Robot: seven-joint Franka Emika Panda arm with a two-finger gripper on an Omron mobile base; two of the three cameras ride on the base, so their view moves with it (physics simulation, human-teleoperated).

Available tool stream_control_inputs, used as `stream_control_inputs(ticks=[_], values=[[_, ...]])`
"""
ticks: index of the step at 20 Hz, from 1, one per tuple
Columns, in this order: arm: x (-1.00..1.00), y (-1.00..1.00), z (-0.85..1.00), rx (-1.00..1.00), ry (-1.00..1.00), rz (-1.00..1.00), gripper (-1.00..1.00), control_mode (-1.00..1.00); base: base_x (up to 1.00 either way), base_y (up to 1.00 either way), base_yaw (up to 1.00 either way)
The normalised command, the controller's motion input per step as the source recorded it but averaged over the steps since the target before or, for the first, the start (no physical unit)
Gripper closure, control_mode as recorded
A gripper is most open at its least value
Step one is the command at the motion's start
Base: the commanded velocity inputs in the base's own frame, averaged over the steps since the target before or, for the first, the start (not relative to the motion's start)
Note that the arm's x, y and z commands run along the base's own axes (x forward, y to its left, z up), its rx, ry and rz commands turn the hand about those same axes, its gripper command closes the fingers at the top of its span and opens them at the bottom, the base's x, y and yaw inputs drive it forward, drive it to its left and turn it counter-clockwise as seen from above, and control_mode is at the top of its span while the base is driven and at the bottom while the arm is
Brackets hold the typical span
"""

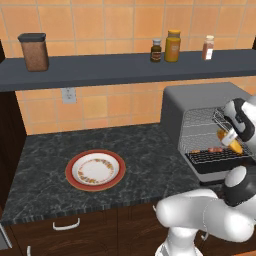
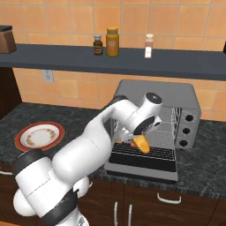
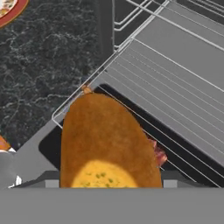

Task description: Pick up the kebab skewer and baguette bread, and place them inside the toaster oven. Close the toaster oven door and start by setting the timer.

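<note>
The gripper is pinching the baguette bread and carrying it just over the toaster oven door, which is lying open before the toaster oven. The placing step is underway; next, I judge, the bread needs easing deeper onto the rack before letting go. The hand view is revealing the kebab skewer beneath the bread, while the left base view is showing the plate sitting bare, well left of the oven.

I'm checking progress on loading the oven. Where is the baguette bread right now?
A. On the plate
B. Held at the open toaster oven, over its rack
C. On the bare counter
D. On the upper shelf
B: the baguette bread hangs from the gripper over the rack of the open toaster oven, while the plate is empty.
</note>
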Motion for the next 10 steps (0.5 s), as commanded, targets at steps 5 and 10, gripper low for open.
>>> stream_control_inputs(ticks=[5, 10], values=[[0.27, -0.43, -0.02, 0.00, 0.00, 0.00, 1.00, -1.00, 0.00, 0.00, 0.00], [0.13, -0.17, -0.24, 0.02, 0.00, 0.00, 1.00, -1.00, 0.00, 0.00, 0.00]])
